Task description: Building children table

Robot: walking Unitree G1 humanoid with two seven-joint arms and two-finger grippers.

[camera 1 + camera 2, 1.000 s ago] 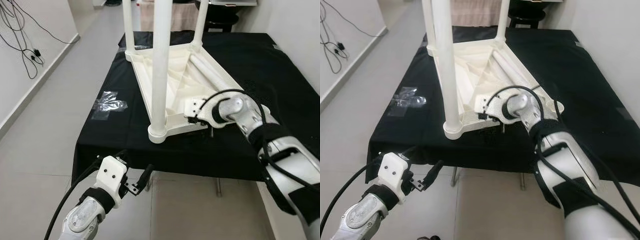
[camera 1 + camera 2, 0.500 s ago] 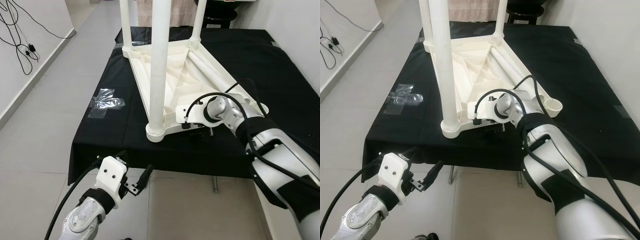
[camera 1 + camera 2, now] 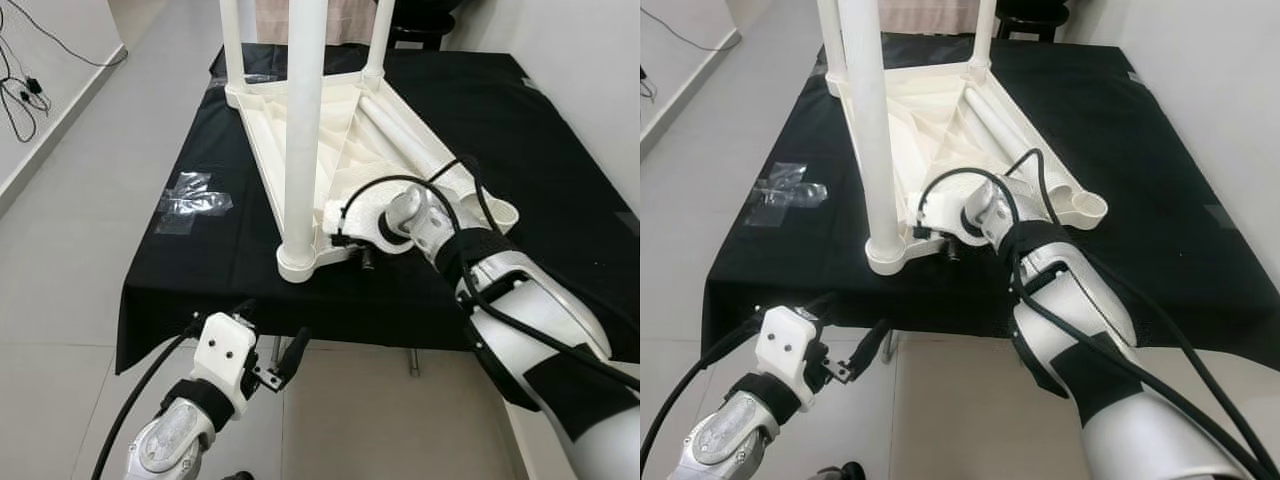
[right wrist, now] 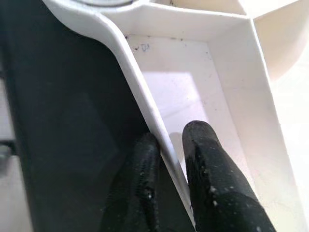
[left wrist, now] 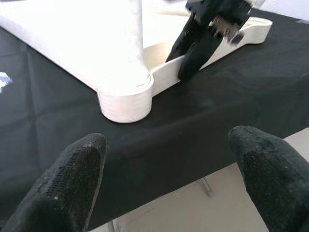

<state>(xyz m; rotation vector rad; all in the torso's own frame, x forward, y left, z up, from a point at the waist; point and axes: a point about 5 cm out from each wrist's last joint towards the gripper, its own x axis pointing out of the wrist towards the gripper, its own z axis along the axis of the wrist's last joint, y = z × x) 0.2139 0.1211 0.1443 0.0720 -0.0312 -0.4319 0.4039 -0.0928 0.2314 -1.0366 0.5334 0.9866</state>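
White plastic children's table, inverted on black-draped bench, likely light, stiff, slick: right gripper pinches its rim at 6 o'clock, a sound hold; left gripper spread, empty, below

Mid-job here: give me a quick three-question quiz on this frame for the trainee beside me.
1. True or false: the right gripper pinches the rim of the upturned white children's table top.
2. Which is fitted upright into a corner socket near the right gripper? A. the near table leg B. the loose leg lying in the top C. the plastic bag
3. Fill in: the left gripper hangs below the edge of the ____ cloth, fingers apart.

Key: 1 true; 2 A; 3 black.
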